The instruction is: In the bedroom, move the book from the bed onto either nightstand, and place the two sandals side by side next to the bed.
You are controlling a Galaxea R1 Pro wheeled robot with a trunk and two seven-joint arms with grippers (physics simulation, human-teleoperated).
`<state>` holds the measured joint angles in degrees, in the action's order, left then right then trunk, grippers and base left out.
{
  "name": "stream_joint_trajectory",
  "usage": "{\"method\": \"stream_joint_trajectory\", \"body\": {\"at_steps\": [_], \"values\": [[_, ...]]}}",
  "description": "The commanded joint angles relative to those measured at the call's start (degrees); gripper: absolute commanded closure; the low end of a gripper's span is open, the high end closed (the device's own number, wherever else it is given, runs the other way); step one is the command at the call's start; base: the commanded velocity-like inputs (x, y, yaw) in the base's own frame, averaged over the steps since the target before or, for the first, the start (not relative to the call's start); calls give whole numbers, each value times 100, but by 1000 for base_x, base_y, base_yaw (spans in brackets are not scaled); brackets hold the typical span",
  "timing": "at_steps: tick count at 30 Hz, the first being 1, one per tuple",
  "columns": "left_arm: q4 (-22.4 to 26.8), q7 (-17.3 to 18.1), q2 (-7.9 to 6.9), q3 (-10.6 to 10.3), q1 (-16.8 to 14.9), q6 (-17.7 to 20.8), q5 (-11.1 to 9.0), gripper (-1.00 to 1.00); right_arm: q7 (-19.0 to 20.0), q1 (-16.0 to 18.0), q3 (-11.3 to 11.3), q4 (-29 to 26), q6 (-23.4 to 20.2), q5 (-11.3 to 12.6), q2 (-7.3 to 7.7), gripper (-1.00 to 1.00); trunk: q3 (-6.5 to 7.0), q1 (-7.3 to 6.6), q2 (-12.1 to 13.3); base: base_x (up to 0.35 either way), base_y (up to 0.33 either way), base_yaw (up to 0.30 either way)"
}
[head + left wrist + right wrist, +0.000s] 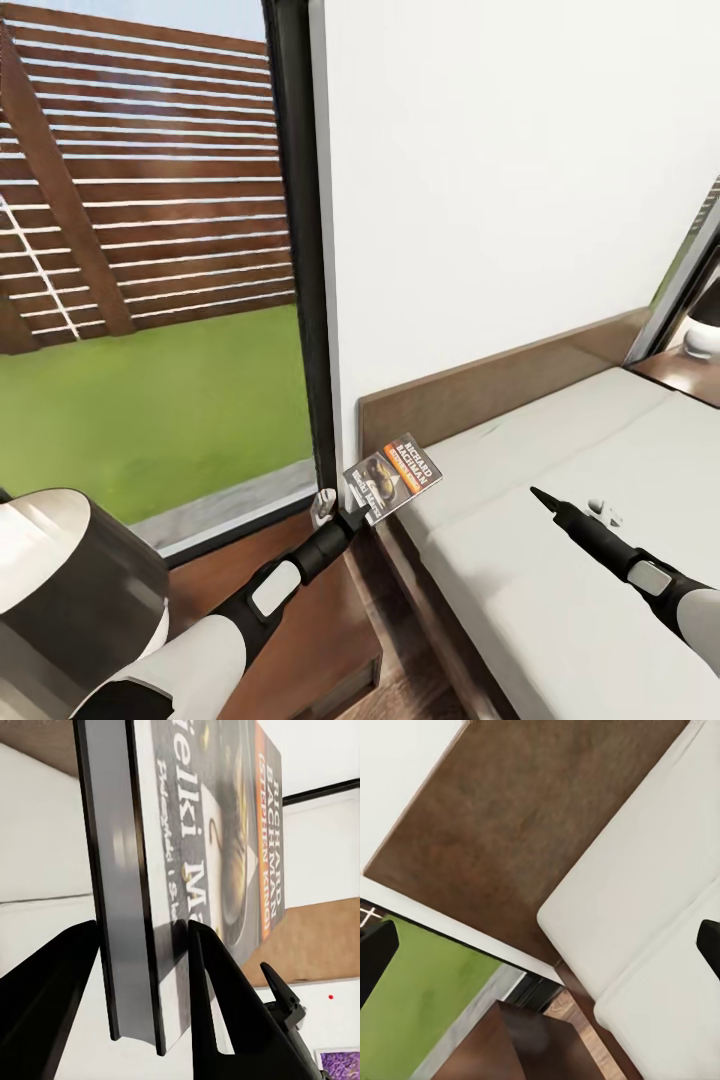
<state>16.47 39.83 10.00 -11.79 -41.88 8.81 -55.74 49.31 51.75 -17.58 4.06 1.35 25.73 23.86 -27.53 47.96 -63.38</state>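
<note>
My left gripper (352,512) is shut on the book (392,478), a thick dark one with white lettering. It holds the book up in the air beside the bed's corner, near the nightstand (335,640). In the left wrist view the book (142,870) stands edge-on between both black fingers (217,997). The bed (560,540) has a brown headboard (500,385) and an off-white mattress. My right gripper (541,497) hovers over the mattress; the right wrist view shows its fingers (376,952) spread wide with nothing between them. The sandals are out of view.
A tall black-framed window (295,250) fills the left, with a wooden fence and lawn outside. A white wall rises behind the headboard. A second nightstand (690,368) with a white lamp (704,342) stands at the bed's far side.
</note>
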Motion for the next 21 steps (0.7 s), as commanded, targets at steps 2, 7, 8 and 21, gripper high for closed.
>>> {"method": "stream_joint_trajectory", "body": {"at_steps": [2,7,8,21], "values": [[-4,16,0,-7,-5,59,-59,100,27,11,-18,25,14,3,4,-100,13,1,-4,0,0,0],[-3,16,0,-7,-5,59,-59,100,27,11,-18,25,14,4,4,-100,60,1,-4,0,0,0],[-4,16,0,-7,-5,59,-59,100,27,11,-18,25,14,5,4,-100,69,1,-4,0,0,0],[-4,7,0,-7,-5,59,-59,100,28,11,-18,25,14,4,4,-100,191,1,-4,0,0,0]]}}
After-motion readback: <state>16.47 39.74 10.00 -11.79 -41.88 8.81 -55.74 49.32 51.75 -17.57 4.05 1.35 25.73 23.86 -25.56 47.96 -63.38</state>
